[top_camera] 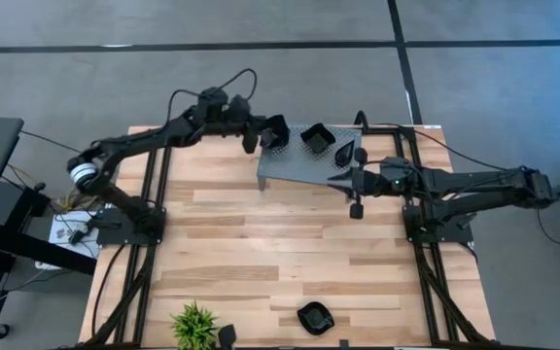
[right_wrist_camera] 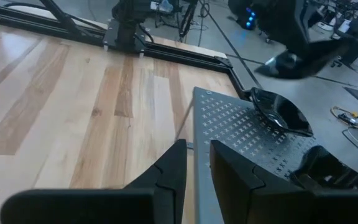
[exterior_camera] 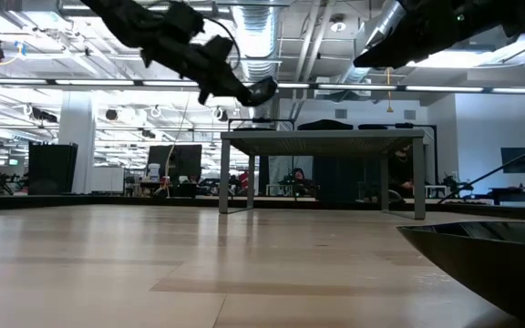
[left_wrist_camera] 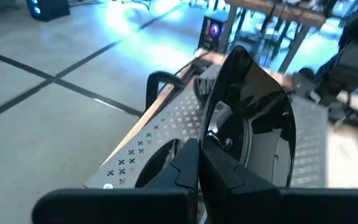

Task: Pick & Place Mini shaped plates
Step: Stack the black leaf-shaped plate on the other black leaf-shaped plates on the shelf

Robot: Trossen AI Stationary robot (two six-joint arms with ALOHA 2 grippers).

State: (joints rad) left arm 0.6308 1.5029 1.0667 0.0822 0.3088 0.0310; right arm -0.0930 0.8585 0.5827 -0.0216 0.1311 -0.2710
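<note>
L gripper (top_camera: 265,133) is clamped on the rim of a mini shaped plate (top_camera: 276,132), a glossy black dish held tilted on edge above the far-left corner of the grey perforated shelf (top_camera: 299,170). In the left wrist view the fingers pinch the plate's lip, so the dish stands near vertical. I judge the edge grip is used because the dishes are shallow and offer no other purchase, and the plate is carried high to clear the shelf before set-down.

R gripper (top_camera: 355,185) hangs at the shelf's right edge with jaws part-way apart. Its wrist view shows nothing between the fingers (right_wrist_camera: 166,168). I read it as waiting, or lining up near the shelf.

Plates already on the shelf: a wavy-edged square one (top_camera: 317,137) at the far side and a leaf-shaped one (top_camera: 344,152) just beside it, toward the R arm. One more plate (top_camera: 315,317) lies on the bench (top_camera: 261,253) at its near edge, well apart from the shelf, with a small green plant (top_camera: 194,326) to its left. Est. progress: early to mid.

Bench is pale wood planks framed by black rails. The floor is grey with dark lines. The low view shows an open workshop with ceiling ducts and desks beyond.
</note>
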